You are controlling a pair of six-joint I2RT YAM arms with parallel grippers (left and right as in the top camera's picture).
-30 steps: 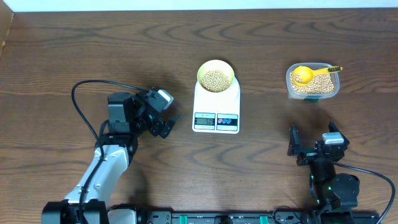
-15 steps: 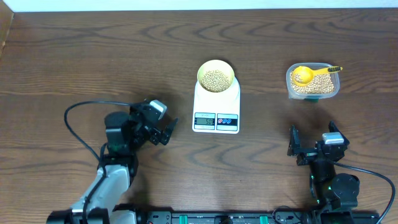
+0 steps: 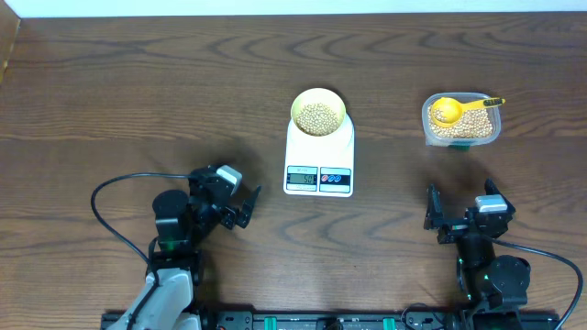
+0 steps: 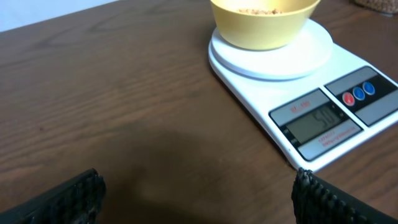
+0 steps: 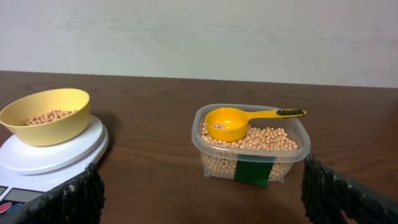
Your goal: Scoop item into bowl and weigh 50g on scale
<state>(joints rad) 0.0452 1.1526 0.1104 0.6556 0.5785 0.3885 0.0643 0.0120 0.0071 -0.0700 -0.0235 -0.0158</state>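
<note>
A pale yellow bowl [image 3: 318, 112] [image 4: 265, 22] [image 5: 46, 116] holding beige beans [image 3: 318, 116] [image 5: 51, 116] stands on the white scale [image 3: 318, 165] [image 4: 323, 93] [image 5: 43, 163] at the table's middle. More beans [image 3: 463, 128] [image 5: 267, 138] fill a clear tub [image 3: 461, 120] [image 5: 251, 144] at the right, with a yellow scoop [image 3: 456, 108] [image 5: 235, 122] resting in it. My left gripper [image 3: 240, 200] [image 4: 199, 199] is open and empty, above the table left of the scale. Near the front edge, below the tub, my right gripper [image 3: 461, 209] [image 5: 202, 199] is also open and empty.
A black cable [image 3: 119, 188] loops on the table left of the left arm. The tub carries a green label [image 5: 253, 172] on its near wall. A pale wall [image 5: 199, 37] rises behind the table's far edge.
The left arm has drawn back toward the front edge, away from the scale, with its gripper still open. The right arm has not moved.
</note>
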